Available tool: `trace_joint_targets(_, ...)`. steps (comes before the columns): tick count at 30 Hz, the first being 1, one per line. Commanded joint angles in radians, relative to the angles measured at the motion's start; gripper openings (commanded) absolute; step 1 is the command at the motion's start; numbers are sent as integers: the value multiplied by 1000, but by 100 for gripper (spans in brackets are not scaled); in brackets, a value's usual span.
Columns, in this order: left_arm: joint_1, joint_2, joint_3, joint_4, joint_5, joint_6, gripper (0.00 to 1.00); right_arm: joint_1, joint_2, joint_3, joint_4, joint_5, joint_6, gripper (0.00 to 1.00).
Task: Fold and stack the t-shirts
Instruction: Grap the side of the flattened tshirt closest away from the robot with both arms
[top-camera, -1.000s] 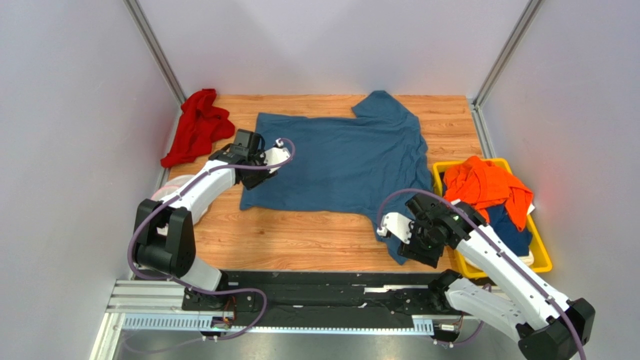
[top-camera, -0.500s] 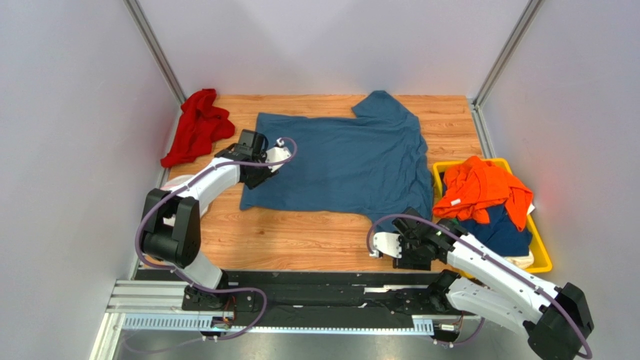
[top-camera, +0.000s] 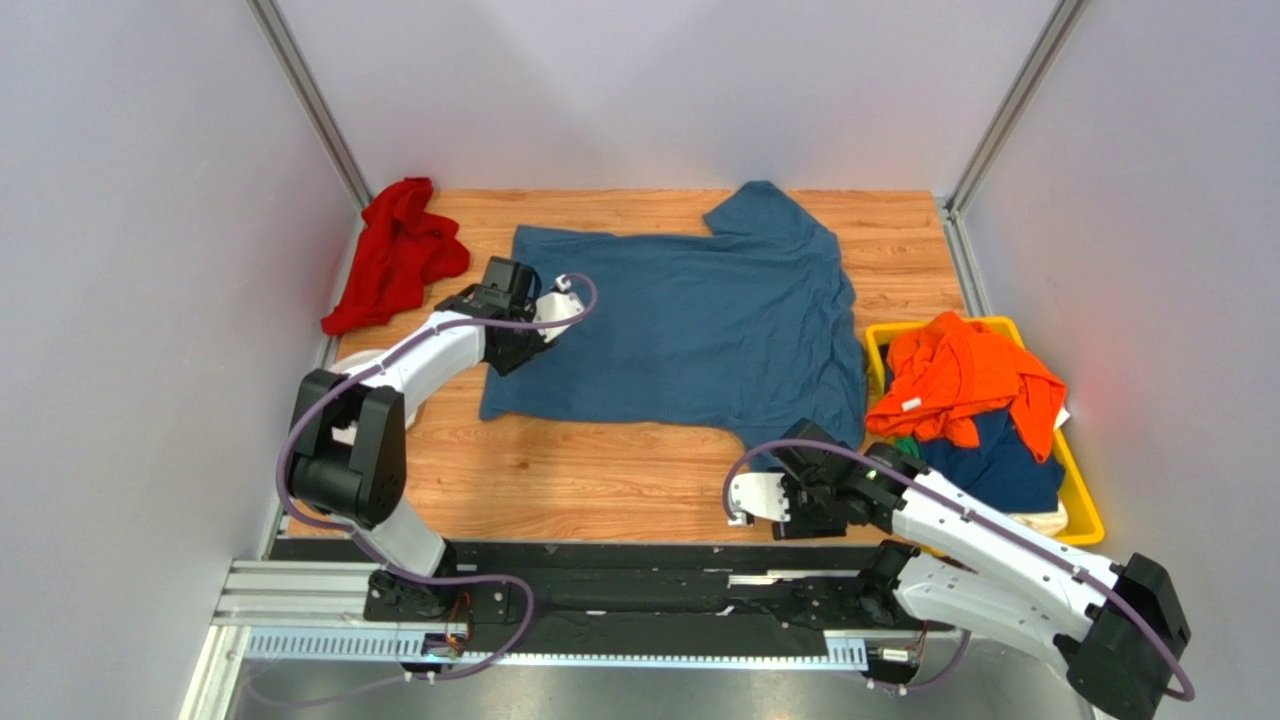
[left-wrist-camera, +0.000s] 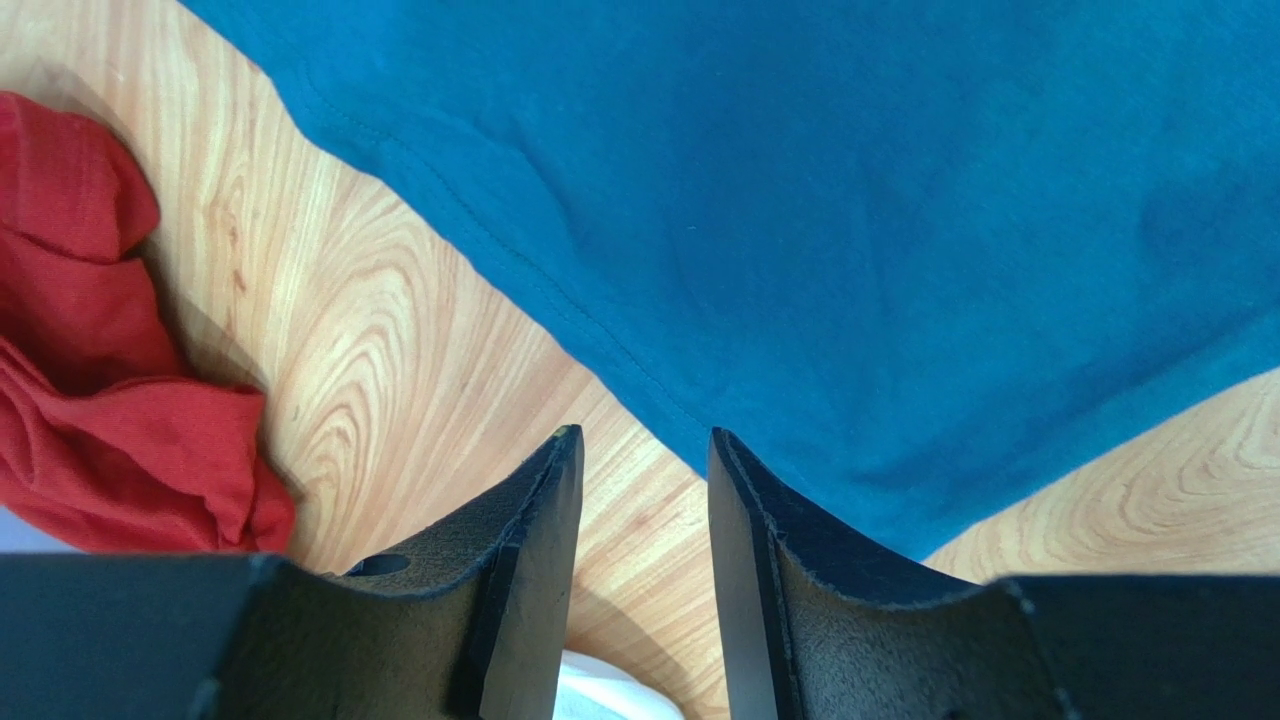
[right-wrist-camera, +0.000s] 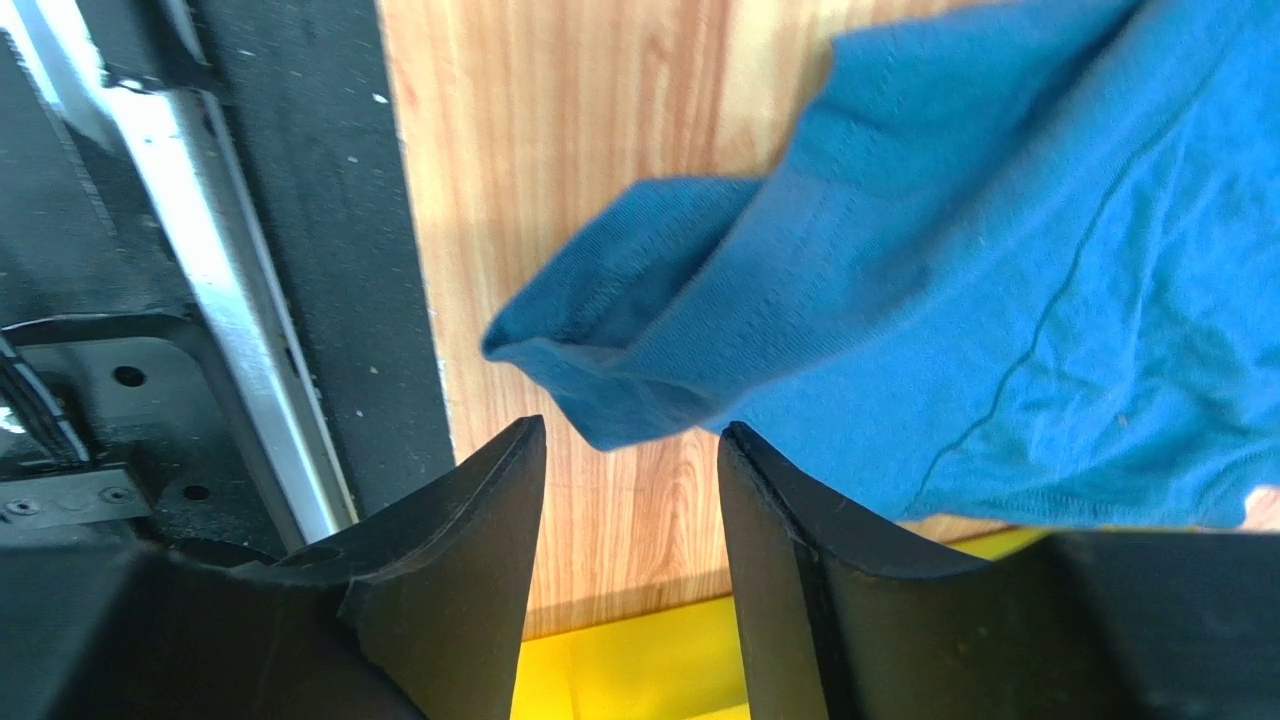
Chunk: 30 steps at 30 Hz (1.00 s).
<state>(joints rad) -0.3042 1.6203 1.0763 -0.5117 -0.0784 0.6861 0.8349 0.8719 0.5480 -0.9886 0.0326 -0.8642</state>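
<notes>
A large teal-blue t-shirt lies spread flat on the wooden table. My left gripper is open and empty at the shirt's left edge; in the left wrist view its tips straddle the hem. My right gripper is open and empty by the shirt's near right sleeve, low at the table's front edge. In the right wrist view the bunched sleeve end lies just beyond the tips. An orange t-shirt and a navy one sit in the bin.
A yellow bin stands at the right, also in the right wrist view. A crumpled red cloth lies at the back left, also in the left wrist view. The black rail runs along the front edge.
My right gripper has moved down and left from the shirt's near right corner to the table's front edge. My left gripper has barely shifted at the shirt's left edge.
</notes>
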Motion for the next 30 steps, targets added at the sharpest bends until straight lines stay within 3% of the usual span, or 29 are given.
trace_joint_targets(1, -6, 6, 43, 9, -14, 6, 45, 35, 9, 17, 8, -56, -30, 49)
trace_joint_targets(11, -6, 9, 33, 19, -12, 18, 43, 133, 53, 10, 22, -57, -33, 46)
trace_joint_targets(30, -6, -11, 10, 19, -29, 47, 41, 135, 151, -42, 149, -72, -58, 40)
